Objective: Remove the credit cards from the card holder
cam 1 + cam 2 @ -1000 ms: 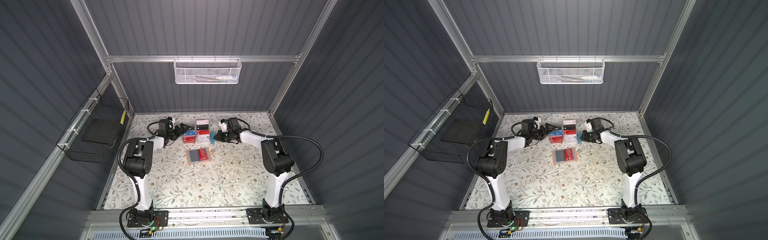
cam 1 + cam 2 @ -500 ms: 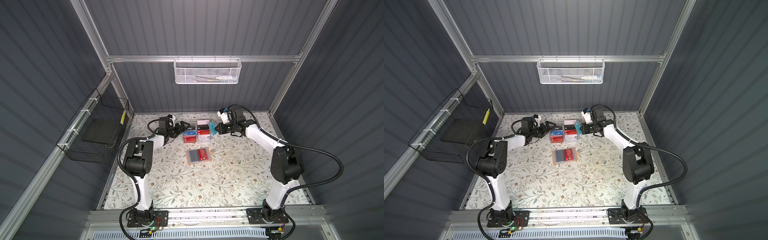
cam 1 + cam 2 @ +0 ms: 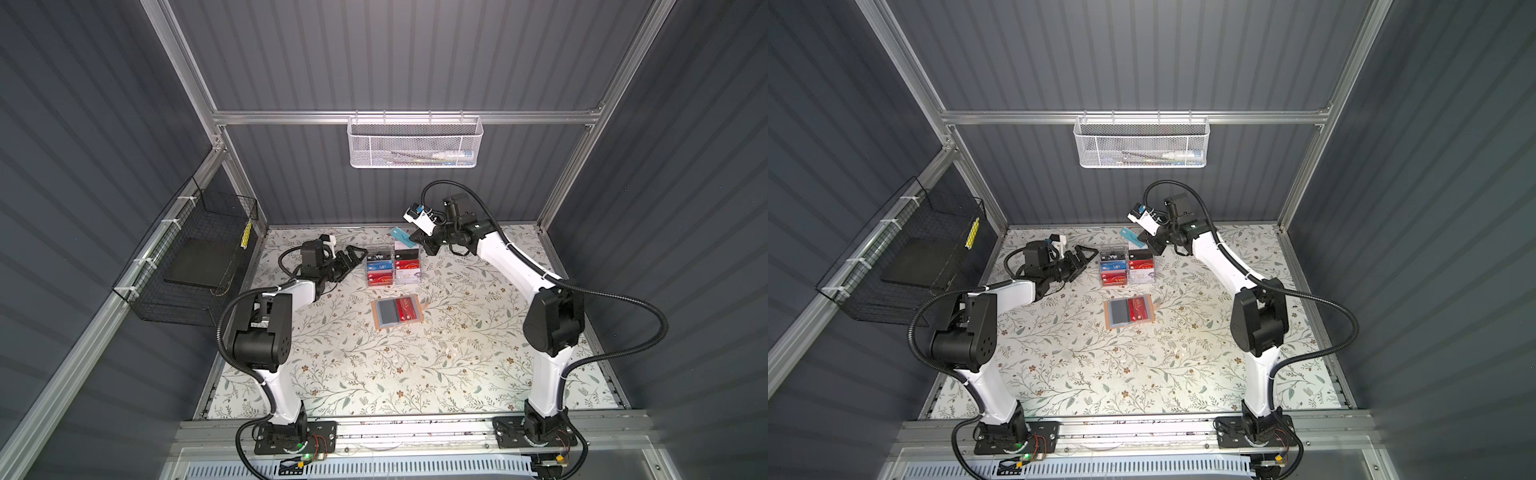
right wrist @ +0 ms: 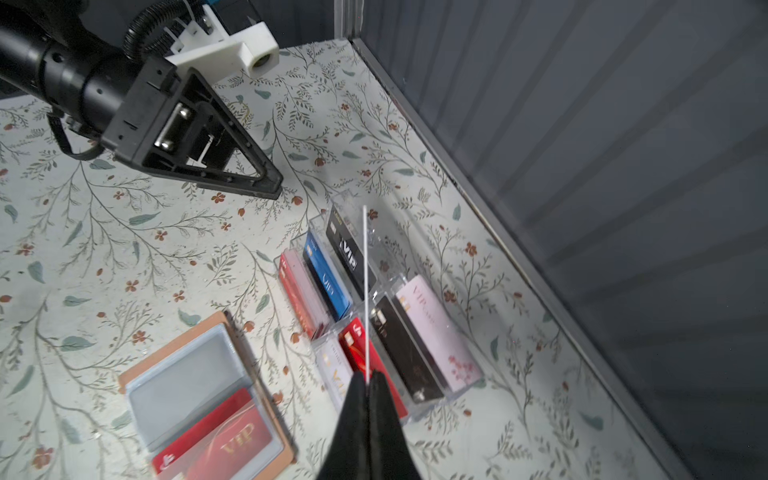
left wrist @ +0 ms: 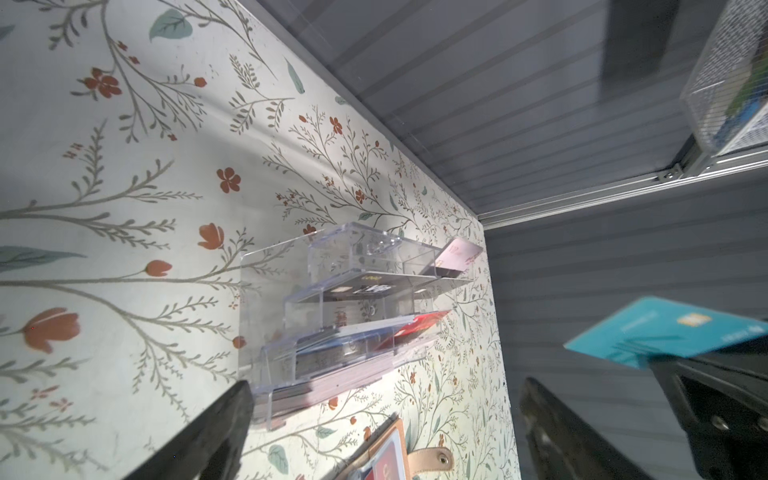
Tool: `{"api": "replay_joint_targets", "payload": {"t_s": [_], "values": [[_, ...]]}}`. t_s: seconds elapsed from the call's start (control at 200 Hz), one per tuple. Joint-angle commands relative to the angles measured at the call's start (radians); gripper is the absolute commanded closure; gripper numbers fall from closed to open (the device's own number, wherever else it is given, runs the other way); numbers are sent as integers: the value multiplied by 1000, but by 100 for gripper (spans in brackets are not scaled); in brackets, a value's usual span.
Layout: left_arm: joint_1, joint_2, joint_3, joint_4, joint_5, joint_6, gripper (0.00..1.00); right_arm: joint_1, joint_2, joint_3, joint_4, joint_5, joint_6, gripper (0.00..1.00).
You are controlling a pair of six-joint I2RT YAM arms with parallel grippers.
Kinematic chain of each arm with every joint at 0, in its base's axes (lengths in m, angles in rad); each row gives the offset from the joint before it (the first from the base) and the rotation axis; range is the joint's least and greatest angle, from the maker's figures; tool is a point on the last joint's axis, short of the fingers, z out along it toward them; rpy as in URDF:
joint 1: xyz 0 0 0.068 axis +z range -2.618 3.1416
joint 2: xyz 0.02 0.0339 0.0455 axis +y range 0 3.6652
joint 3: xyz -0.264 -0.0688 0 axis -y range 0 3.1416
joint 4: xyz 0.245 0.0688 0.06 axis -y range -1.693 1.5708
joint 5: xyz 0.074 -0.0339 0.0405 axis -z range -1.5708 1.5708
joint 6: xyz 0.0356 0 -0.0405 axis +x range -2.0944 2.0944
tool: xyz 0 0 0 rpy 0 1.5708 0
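Note:
The peach card holder [image 3: 387, 312] [image 3: 1119, 311] [image 4: 187, 365] lies open on the floral mat in both top views. A red credit card [image 3: 408, 308] [image 3: 1139, 308] [image 4: 216, 436] sits in its right-hand clear sleeve, while the other sleeve looks grey and empty. My right gripper [image 3: 415, 239] [image 3: 1144, 239] [image 4: 368, 384] is shut on a teal credit card [image 3: 401, 235] [image 5: 665, 332], held in the air over the back of the clear rack and seen edge-on in the right wrist view. My left gripper [image 3: 357, 253] [image 5: 386, 388] stands open and empty just left of the rack.
A clear acrylic tiered rack [image 3: 392, 266] [image 5: 332, 311] holds several VIP cards behind the holder. A white mesh basket [image 3: 415, 141] hangs on the back wall. A black wire basket [image 3: 195, 262] hangs on the left wall.
My right arm has lifted from low beside the rack and carried the teal card up and leftwards over the rack's back. The left gripper has hardly moved.

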Motion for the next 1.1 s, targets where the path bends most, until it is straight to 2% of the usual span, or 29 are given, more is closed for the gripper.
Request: {"api": "replay_joint_targets", "payload": {"t_s": [0.0,0.215,0.42,0.535,0.685,1.096], "values": [[-1,-41,-64,106,63,-96,0,-1,68,70,-54,-92,-207,100],[0,-107,-202,233,108,-208,0,2,146,162,-5,-180,-320,100],[1,-172,-233,170,77,-182,0,43,248,338,-89,-231,-362,100],[1,-174,-231,157,75,-181,0,54,314,401,-101,-204,-370,100],[1,-176,-234,145,71,-168,0,53,417,548,-207,-187,-374,100],[1,-154,-219,149,82,-166,0,59,485,578,-181,-91,-423,100]]}}
